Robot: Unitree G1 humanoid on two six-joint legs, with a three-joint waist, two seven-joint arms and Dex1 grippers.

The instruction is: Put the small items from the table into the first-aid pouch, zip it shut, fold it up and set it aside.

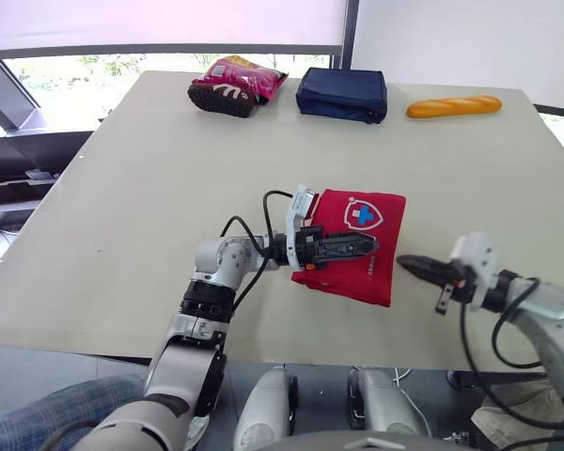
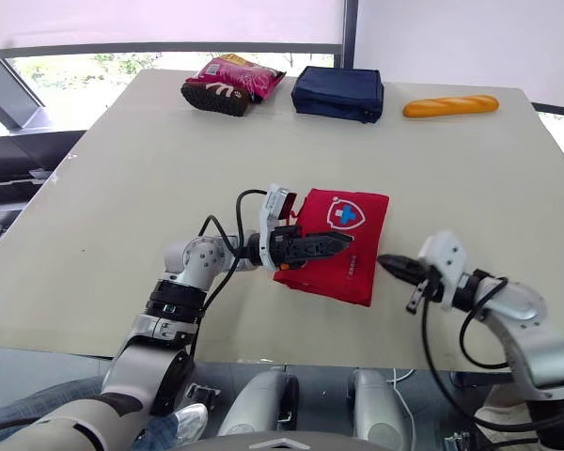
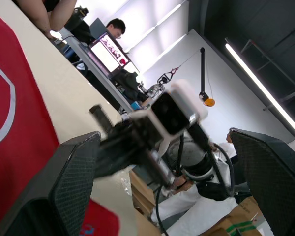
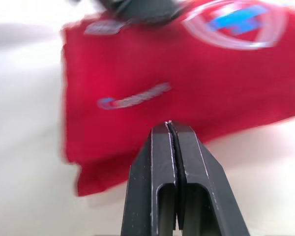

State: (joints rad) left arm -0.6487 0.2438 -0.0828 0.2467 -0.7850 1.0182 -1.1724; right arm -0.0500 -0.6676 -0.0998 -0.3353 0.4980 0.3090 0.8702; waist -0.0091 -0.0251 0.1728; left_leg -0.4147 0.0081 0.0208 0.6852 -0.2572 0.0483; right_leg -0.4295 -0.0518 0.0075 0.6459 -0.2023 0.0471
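Along the far edge of the table (image 1: pixel 141 188), a red snack bag (image 1: pixel 237 85) is lying furthest left. A dark blue pouch (image 1: pixel 342 94) is sitting just beside it, near the middle of that edge. A long bread roll (image 1: pixel 453 106) is lying towards the far right corner, apart from the blue pouch.

Nearer the front edge, the left gripper (image 1: pixel 368 246) is reaching in from the left, over the left half of the red first-aid pouch (image 1: pixel 371 277). In the left wrist view its two fingers (image 3: pixel 73 172) are standing wide apart with nothing between them. Both are hanging over the red fabric. Whether they are touching the pouch cannot be told.

The first-aid pouch is lying flat on the table, a little right of centre and closer to the front edge than to the far one. It is turned slightly askew, and its shield badge with the blue cross is facing up. Whether its zip is closed cannot be told.

Just right of the pouch, the right gripper (image 1: pixel 406 264) is hovering low near the front edge. It is pointing at the pouch's right side and is a little apart from it. Its fingers (image 4: pixel 160 187) are pressing tightly together and gripping nothing.
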